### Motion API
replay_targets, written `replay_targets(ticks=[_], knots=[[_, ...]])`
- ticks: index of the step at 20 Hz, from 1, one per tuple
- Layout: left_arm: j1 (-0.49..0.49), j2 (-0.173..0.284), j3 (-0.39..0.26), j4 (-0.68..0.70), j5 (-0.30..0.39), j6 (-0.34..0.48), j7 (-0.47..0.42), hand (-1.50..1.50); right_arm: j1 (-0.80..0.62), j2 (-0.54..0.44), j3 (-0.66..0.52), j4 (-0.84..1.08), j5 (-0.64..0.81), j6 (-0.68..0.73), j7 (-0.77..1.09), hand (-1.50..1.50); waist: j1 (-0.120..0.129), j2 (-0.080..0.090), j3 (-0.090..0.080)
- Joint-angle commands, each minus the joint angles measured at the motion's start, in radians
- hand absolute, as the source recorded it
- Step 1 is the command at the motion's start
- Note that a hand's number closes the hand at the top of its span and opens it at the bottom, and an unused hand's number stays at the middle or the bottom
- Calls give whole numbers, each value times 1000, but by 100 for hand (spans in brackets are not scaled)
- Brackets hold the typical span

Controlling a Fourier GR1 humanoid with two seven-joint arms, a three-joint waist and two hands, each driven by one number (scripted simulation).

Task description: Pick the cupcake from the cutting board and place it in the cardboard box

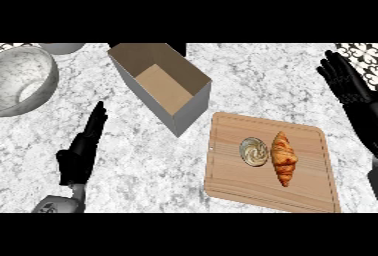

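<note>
Cupcake point(254, 151) on board point(270, 162), touching croissant point(284, 157). Box point(164, 86) open, just beside. Left hand point(80, 152), right hand point(348, 85): fingers straight, holding nothing.

Pale swirled cupcake point(254, 151), golden-brown croissant point(283, 157), light wooden cutting board point(236, 177), tan-lined grey cardboard box point(164, 85), grey-white marbled counter point(148, 165)

Croissant point(283, 158) touching the cupcake point(254, 151) on its right; open counter point(148, 160) between board and box.
</note>
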Motion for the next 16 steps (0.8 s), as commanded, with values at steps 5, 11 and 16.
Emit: replay_targets(ticks=[5, 11, 16], knots=[[25, 102, 45, -7, -73, 13, 43, 0, -74, 266, -28, 66, 91, -314, -55, -150, 18, -3, 14], [15, 103, 46, 11, -58, -6, 68, 0, 38, 375, -61, 224, 340, -708, 6, -150, 10, 3, 15], [112, 114, 47, -138, -73, -13, 151, 0, 160, 407, 19, 165, 425, -724, -101, -150, 0, -7, 13]])
